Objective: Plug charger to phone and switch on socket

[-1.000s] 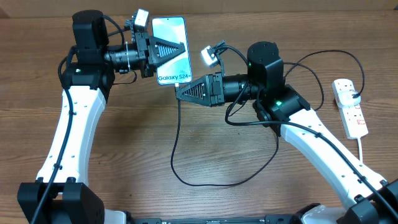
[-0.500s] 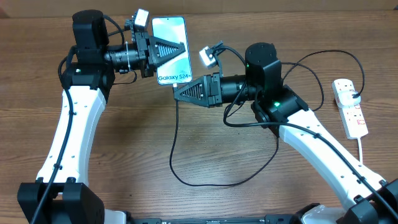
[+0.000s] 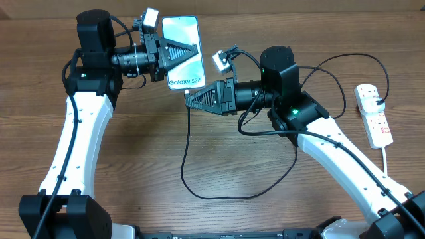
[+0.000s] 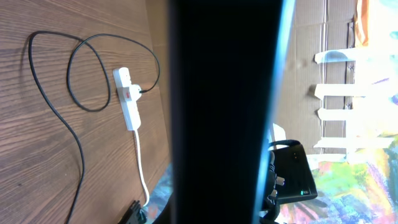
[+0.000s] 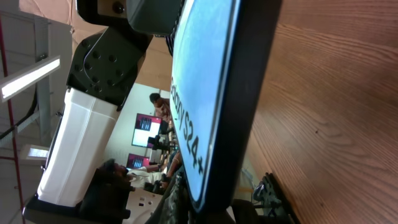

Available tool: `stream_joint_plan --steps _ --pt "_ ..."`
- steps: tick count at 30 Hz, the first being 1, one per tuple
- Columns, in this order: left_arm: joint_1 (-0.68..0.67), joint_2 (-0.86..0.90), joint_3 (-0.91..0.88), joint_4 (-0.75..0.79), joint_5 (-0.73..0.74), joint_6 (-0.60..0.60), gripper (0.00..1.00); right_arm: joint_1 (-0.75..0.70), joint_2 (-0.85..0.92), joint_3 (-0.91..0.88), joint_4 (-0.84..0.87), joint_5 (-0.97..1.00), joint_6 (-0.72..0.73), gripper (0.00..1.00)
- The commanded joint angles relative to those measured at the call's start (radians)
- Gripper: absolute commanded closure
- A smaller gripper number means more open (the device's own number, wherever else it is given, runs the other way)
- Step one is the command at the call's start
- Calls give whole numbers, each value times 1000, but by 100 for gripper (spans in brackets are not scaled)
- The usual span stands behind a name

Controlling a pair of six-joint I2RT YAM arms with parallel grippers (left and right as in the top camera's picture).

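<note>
The phone (image 3: 180, 40), light blue screen up with "Galaxy" text, is held above the table at the back, and my left gripper (image 3: 198, 52) is shut on it from the left. My right gripper (image 3: 187, 101) is shut on the charger's connector end, right at the phone's lower edge. The tip itself is hidden. The charger cable (image 3: 184, 159) drops from that gripper and loops across the table toward the socket (image 3: 373, 116), a white strip at the far right. In the left wrist view the phone (image 4: 224, 112) is a dark slab, with the socket (image 4: 127, 99) beyond. The right wrist view shows the phone (image 5: 205, 81) at a slant.
The socket's white cord (image 3: 387, 159) runs toward the front right edge. Black cable loops (image 3: 332, 66) lie behind my right arm. My left arm (image 5: 87, 130) stands just behind the phone in the right wrist view. The wooden table (image 3: 133, 172) carries nothing else.
My right gripper has crept a little to the left along the phone's lower edge, now just below the "Galaxy" text. The left gripper and phone have stayed put.
</note>
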Motion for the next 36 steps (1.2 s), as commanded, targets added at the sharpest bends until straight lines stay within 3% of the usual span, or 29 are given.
stream_joint_plan --steps 1,36 --pt "-2 -10 13 10 31 -14 96 3 -22 27 6 10 13 96" --pt "0 -10 13 17 42 -11 96 -22 -22 27 27 -28 56 96"
